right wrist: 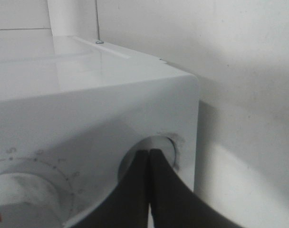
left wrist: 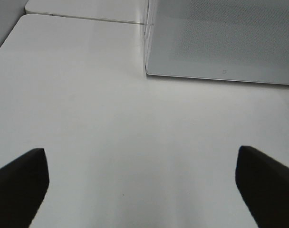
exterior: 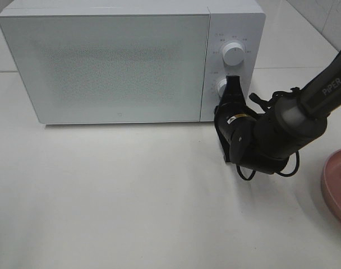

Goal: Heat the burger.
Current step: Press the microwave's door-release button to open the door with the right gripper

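Observation:
The burger is out of view. The white microwave point(exterior: 103, 67) stands at the back of the table with its door closed. My right gripper point(exterior: 233, 84) is shut, with its tips pressed against the lower knob point(exterior: 220, 87) on the control panel. In the right wrist view the joined fingertips point(right wrist: 143, 164) touch that knob point(right wrist: 167, 146), and the other dial point(right wrist: 11, 190) with its scale marks sits beside it. My left gripper point(left wrist: 140, 159) is open over the bare tabletop, with nothing between its fingers point(left wrist: 25, 175), short of the microwave's corner point(left wrist: 149, 71).
The upper knob point(exterior: 233, 53) sits above the lower one. A pink round plate point(exterior: 337, 185) lies at the table's right edge, partly cut off. The right arm and its cable stretch from the right across the table towards the microwave.

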Controlling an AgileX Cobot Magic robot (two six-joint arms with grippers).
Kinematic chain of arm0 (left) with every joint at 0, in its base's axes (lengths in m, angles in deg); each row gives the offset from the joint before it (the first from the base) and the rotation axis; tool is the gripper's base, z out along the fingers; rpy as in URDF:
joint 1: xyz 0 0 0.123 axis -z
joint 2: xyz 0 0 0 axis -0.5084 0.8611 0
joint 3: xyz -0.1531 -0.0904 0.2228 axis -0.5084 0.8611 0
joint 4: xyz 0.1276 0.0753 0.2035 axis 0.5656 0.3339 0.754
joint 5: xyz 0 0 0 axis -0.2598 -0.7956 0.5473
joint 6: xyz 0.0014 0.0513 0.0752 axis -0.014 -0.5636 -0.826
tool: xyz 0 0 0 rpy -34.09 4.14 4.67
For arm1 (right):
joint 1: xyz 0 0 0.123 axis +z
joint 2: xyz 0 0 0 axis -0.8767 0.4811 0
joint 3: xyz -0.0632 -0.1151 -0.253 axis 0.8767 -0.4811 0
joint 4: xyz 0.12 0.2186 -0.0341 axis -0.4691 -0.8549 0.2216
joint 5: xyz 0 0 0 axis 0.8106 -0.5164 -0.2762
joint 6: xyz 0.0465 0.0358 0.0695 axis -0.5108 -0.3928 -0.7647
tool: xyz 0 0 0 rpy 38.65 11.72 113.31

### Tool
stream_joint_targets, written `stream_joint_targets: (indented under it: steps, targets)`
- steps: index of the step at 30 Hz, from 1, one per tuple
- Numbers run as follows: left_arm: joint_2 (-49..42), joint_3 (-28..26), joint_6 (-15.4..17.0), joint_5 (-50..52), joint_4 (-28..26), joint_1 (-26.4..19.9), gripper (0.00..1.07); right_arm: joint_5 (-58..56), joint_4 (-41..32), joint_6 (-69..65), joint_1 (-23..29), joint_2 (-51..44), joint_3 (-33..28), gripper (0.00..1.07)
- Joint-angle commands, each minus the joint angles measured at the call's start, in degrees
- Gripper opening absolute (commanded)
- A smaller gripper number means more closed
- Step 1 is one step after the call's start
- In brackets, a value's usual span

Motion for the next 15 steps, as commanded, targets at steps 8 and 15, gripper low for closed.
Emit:
stream_joint_targets:
  steps: [8,15]
  targets:
    - [-1.0,0.0,0.0,0.0,-0.2,-0.2,1.00,8.8,-1.3,2.0,-0.5,1.0,3.2,0.00]
    - [-1.0,0.0,0.0,0.0,-0.2,-0.2,1.00,10.3,-1.8,1.9,-0.5,1.0,3.2,0.00]
